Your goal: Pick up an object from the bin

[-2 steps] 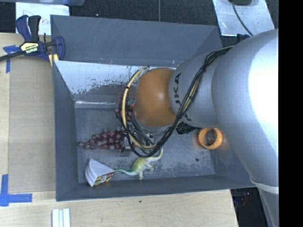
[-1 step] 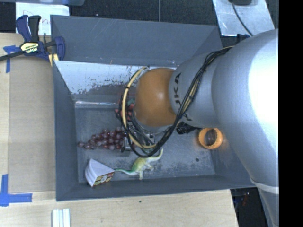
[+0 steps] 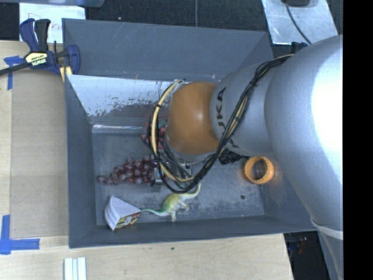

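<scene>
My gripper (image 3: 161, 172) is low in the middle of the bin, mostly hidden under the arm's orange cover, with only a dark part of its body showing. It is at the right end of a bunch of dark purple grapes (image 3: 125, 172) that lies stretched to the left on the bin floor. Just below it lies a small green toy lizard (image 3: 175, 203), its tail pointing left.
A small white carton (image 3: 120, 213) with a coloured end lies at the front left corner. An orange tape roll (image 3: 258, 170) rests on the floor at the right, close to the arm. The arm covers the right part of the bin.
</scene>
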